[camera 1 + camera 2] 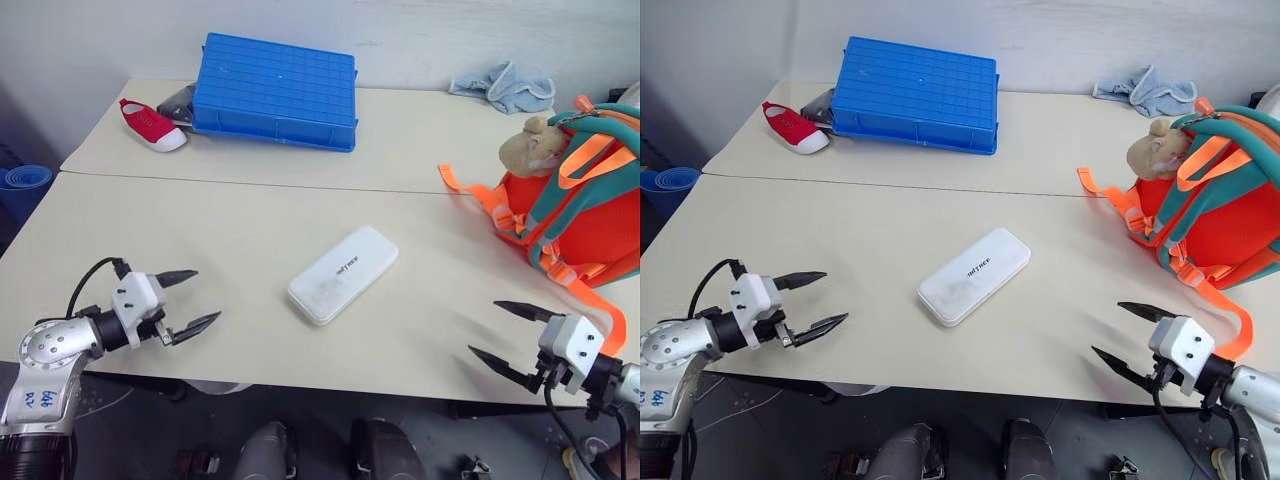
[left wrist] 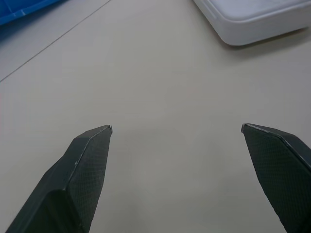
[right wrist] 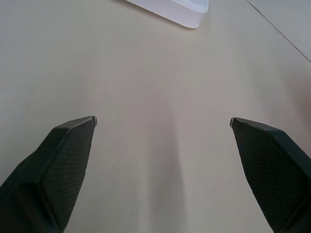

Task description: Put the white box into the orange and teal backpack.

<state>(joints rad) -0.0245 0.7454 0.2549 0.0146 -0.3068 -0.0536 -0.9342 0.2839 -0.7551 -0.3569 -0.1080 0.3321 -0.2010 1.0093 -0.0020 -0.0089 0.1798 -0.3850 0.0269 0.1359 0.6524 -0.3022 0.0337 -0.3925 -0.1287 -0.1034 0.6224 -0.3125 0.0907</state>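
Note:
The white box (image 1: pixel 343 273) lies flat near the middle of the beige table (image 1: pixel 240 230), with small dark lettering on its lid; its corner also shows in the left wrist view (image 2: pixel 252 19) and the right wrist view (image 3: pixel 175 9). At the right edge stands the orange and teal backpack (image 1: pixel 575 215), upright, with a tan plush toy (image 1: pixel 535 145) on it. My left gripper (image 1: pixel 207 297) hovers open over the table's front left, apart from the box. Over the front right, below the backpack's trailing strap, my right gripper (image 1: pixel 482 329) is open and empty too.
A large blue ribbed crate (image 1: pixel 275 90) lies at the back of the table, with a red shoe (image 1: pixel 152 124) to its left. A light blue cloth (image 1: pixel 505 85) is bunched at the back right. Orange straps (image 1: pixel 470 190) trail from the backpack onto the table.

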